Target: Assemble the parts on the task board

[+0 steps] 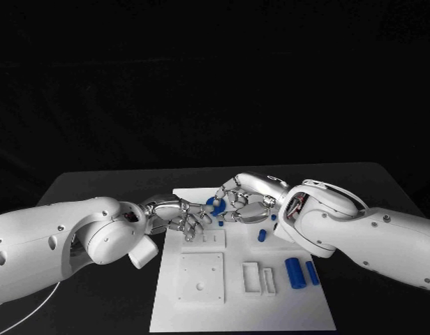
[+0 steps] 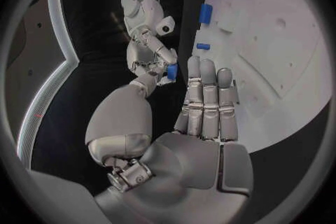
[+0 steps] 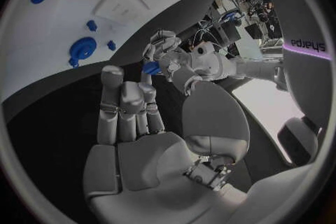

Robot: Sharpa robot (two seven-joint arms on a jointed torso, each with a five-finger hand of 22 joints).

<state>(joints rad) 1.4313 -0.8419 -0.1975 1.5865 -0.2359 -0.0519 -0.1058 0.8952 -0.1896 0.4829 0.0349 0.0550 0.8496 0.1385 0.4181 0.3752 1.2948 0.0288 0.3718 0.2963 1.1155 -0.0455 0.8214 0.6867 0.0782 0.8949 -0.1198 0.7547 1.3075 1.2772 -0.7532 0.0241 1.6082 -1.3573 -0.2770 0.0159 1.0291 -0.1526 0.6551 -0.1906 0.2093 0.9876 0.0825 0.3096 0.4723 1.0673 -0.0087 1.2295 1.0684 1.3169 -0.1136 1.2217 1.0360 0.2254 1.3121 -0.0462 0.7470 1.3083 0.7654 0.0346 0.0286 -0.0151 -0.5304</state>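
My two hands meet over the far end of the task board (image 1: 276,314), the white plate in the middle of the black table (image 1: 94,185). My left hand (image 1: 180,218) comes in from the left and my right hand (image 1: 245,200) from the right, fingertips almost touching. Between them sits a small blue part (image 1: 215,203), just inside the board's far edge.

Each wrist view shows that hand's fingers side by side, straight on the left hand and bent on the right, with the thumb reaching toward the blue part and the other hand's fingertips at the same piece. I cannot tell which hand has hold of it, or whether both do.

My forearms cross the board's left and right edges at its far half. The near half lies open: a square white block (image 1: 201,277) on the left, and two blue cylinders (image 1: 296,272) side by side toward the right edge. A smaller blue peg (image 1: 262,234) stands just beside my right wrist. A strip of black table shows beyond the board's far edge, running to the table's back edge.
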